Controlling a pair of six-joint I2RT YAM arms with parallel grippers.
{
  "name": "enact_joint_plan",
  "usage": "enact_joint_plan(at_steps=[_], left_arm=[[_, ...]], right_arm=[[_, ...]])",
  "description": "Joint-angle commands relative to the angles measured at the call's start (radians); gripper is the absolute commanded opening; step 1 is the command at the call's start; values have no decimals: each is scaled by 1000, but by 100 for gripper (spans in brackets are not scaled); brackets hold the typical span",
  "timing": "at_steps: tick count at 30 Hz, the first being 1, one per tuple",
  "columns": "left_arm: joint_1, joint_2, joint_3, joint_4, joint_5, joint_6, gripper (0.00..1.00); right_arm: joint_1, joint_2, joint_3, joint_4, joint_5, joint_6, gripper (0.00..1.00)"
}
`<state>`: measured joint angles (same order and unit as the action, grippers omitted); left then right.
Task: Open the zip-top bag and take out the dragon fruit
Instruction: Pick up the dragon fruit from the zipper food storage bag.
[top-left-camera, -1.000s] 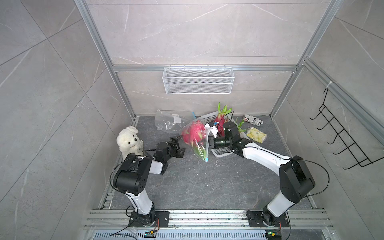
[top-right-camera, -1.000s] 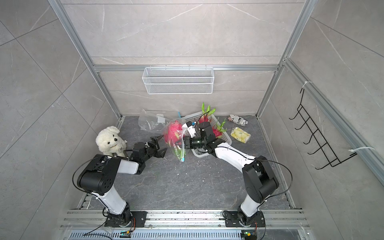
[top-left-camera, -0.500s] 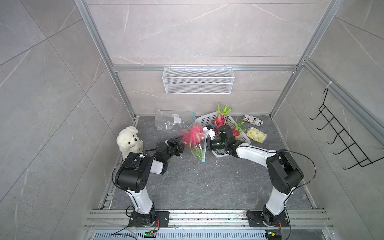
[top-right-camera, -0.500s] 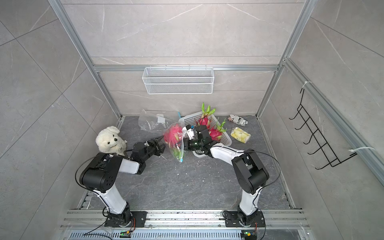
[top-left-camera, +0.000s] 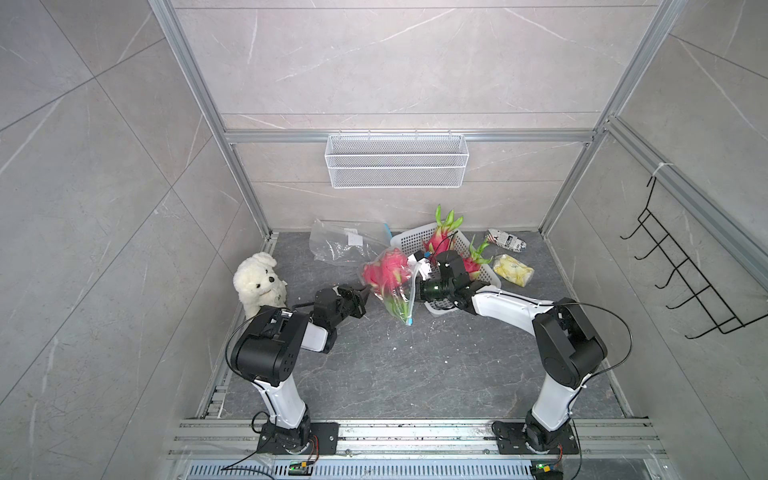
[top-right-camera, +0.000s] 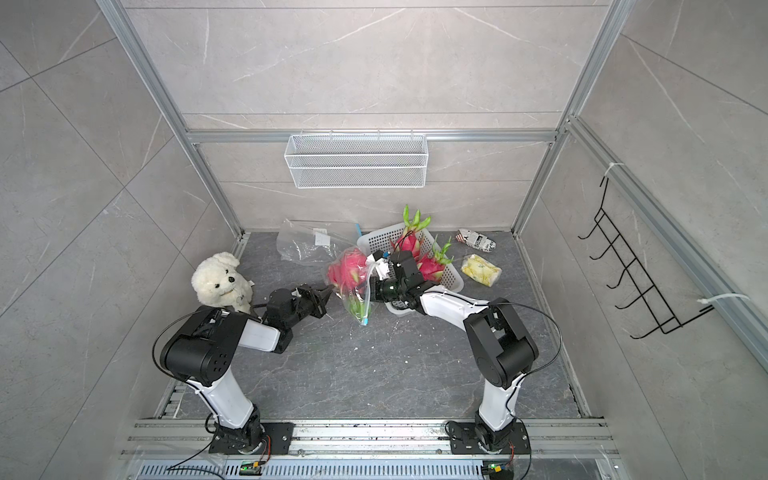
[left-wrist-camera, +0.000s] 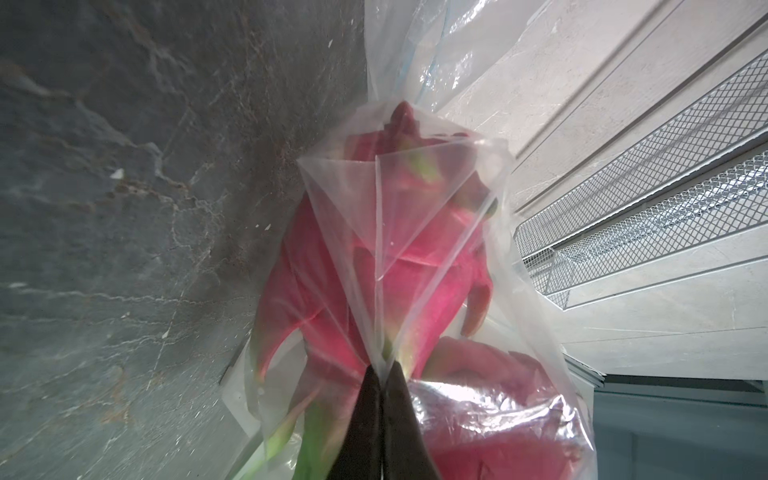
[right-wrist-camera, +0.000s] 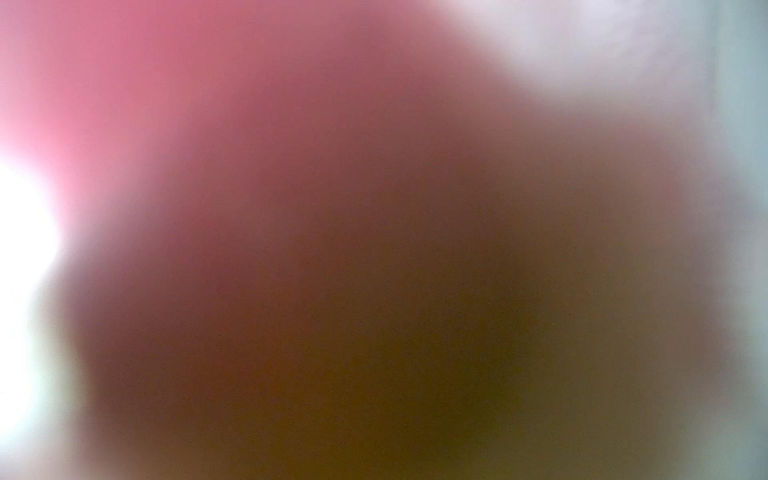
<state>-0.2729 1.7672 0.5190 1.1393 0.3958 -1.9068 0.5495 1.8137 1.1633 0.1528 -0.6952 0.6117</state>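
The dragon fruit (top-left-camera: 384, 270) sits inside the zip-top bag (top-left-camera: 402, 305), just beside the white basket (top-left-camera: 409, 241), on the basket's side toward the left arm. The left end effector (left-wrist-camera: 382, 376) is clenched on a fold of the bag's film. The right end effector (top-left-camera: 417, 287) meets the bag's basket-side edge, and I cannot tell its grip. Opening seems to be in hand. Next, the walls probably need pulling apart gently, without tearing the film.

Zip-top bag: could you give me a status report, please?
Left gripper shut on bag. Right gripper against bag, grip hidden. Dragon fruit inside. Basket close behind.
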Motion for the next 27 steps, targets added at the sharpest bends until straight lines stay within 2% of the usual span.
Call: enact_joint_plan(at_steps=[1,7,12,18,22,27], left_arm=[[27,23,12,64,-7,24,0],[77,68,42,14,-48,87,0],[88,95,78,14,-56,86,0],[89,96,110,1,-51,86,0],[88,90,121,-16,-38,101,0],[90,91,102,-10,-43,97,0]], right_arm=[[3,-48,33,-87,7,-18,11],[3,-142,-19,-199,-34,39,10],[3,-233,-65,-324,-28,29,11],[3,-257,-77,-470,-113,-26,11],[3,-299,-127,-360,-154,60,11],[5,-296,-138,-210,-284,183,11]])
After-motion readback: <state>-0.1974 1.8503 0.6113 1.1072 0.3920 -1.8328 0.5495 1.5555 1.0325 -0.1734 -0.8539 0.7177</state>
